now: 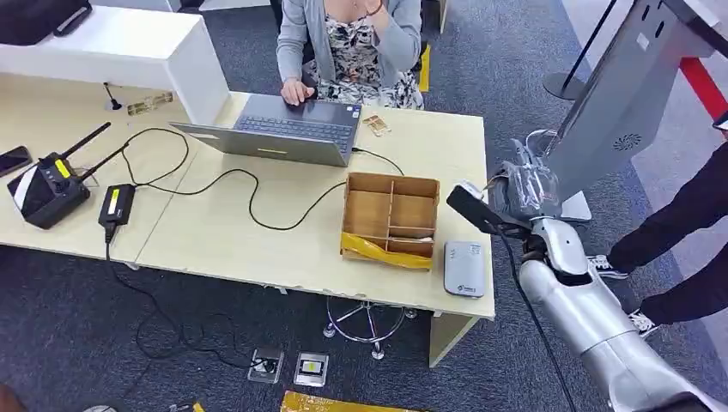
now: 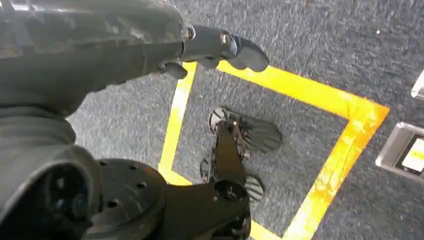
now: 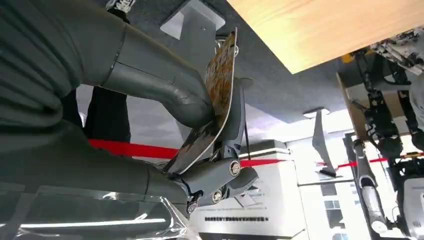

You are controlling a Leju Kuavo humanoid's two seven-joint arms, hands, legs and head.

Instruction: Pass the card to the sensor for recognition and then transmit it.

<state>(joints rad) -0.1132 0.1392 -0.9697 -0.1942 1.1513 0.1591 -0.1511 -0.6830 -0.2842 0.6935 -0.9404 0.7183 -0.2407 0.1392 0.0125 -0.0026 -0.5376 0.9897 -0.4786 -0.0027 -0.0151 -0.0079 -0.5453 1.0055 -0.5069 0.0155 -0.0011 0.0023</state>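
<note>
Right hand (image 1: pixel 521 190): raised just off the desk's right edge, pinching the card (image 3: pixel 214 107) between thumb and fingers.
Card: held edge-up, patterned face visible in the right wrist view.
Sensor (image 1: pixel 464 269): flat on the desk (image 1: pixel 223 232) beside the wooden box (image 1: pixel 391 220).
Left hand (image 2: pixel 150 47): hanging over carpet, holding nothing, fingers loosely extended.

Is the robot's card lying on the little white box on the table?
No, the card is pinched in the right hand, off the table's edge, and the white sensor box has nothing on it.
</note>
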